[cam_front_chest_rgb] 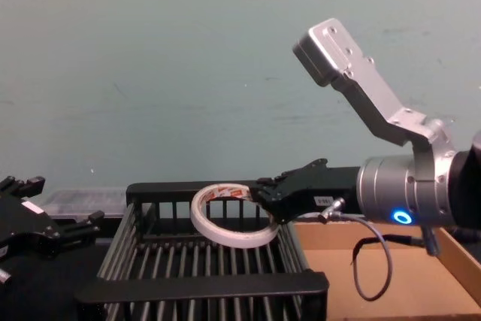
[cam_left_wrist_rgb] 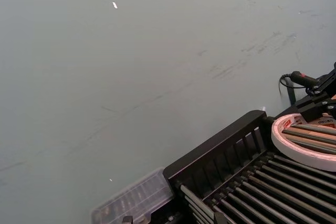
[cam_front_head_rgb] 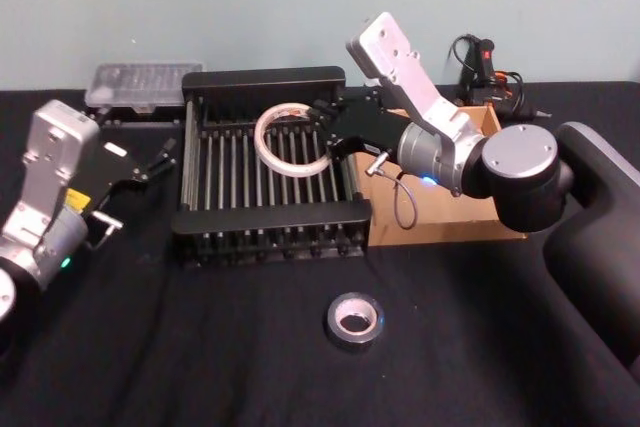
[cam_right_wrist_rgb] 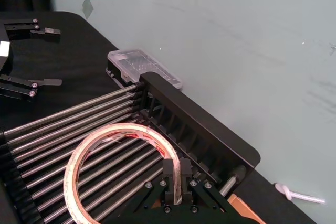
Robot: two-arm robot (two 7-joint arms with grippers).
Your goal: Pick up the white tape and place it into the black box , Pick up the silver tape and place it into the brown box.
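White tape (cam_front_head_rgb: 291, 137), thin red-printed ring

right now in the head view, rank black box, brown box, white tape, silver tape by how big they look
1. black box
2. brown box, partly hidden by the right arm, so less sure
3. white tape, held in the right gripper
4. silver tape

Head cam looks down, chest cam low and level; both wrist cams close, all sharing black slatted plastic crate (cam_front_head_rgb: 270, 162).

Silver arms with black joints, black pincer (cam_front_head_rgb: 325, 127) fingers, a grey looped cable (cam_front_head_rgb: 404, 202), blue light.
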